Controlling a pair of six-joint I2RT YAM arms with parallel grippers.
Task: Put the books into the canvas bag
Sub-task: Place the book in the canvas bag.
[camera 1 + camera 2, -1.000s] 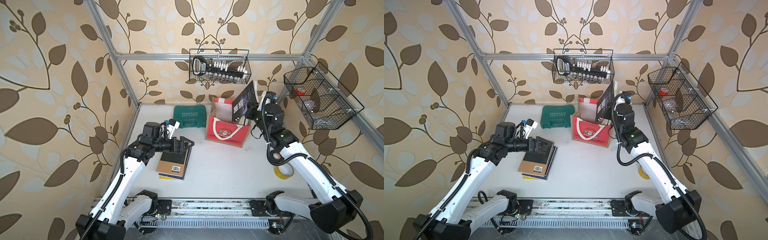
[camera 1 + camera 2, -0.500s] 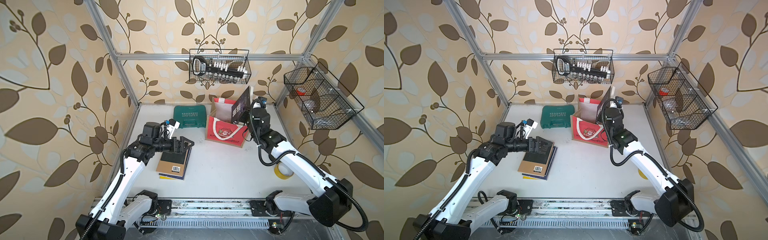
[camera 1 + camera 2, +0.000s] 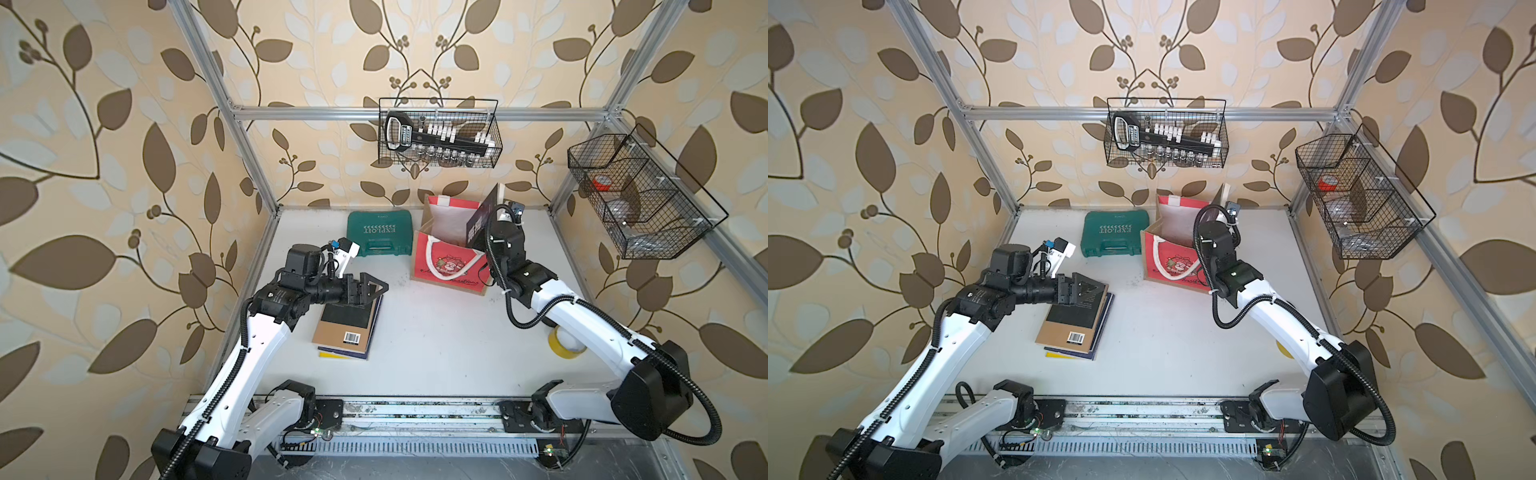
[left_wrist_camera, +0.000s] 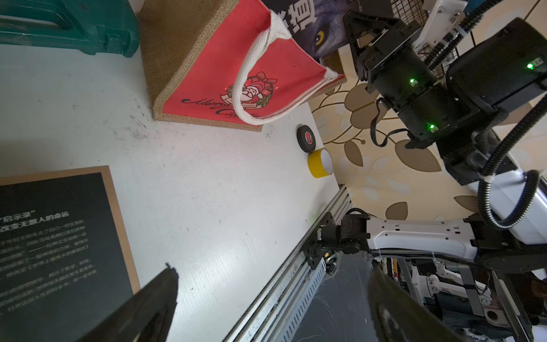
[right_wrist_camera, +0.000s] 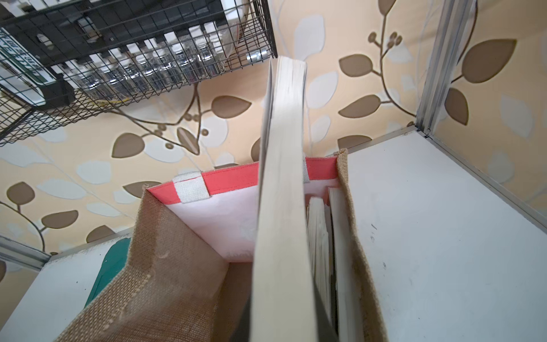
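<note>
Pinched on edge in the right jaws, the dark book point(image 3: 478, 223) leans over the mouth of the canvas bag point(image 3: 440, 266), its free slot straight below beside two standing books point(image 5: 318, 237); the left jaws gape over the stack point(image 3: 345, 328) on the table point(image 3: 436, 353).

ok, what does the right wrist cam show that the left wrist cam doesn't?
Right wrist only: the inside of the canvas bag, with its white lining and two books standing by one side wall. Left wrist only: the bag's Santa print, black tape roll, yellow tape roll, stacked book, open left tool. Both: the bag, the held book at its mouth, the green case.
</note>
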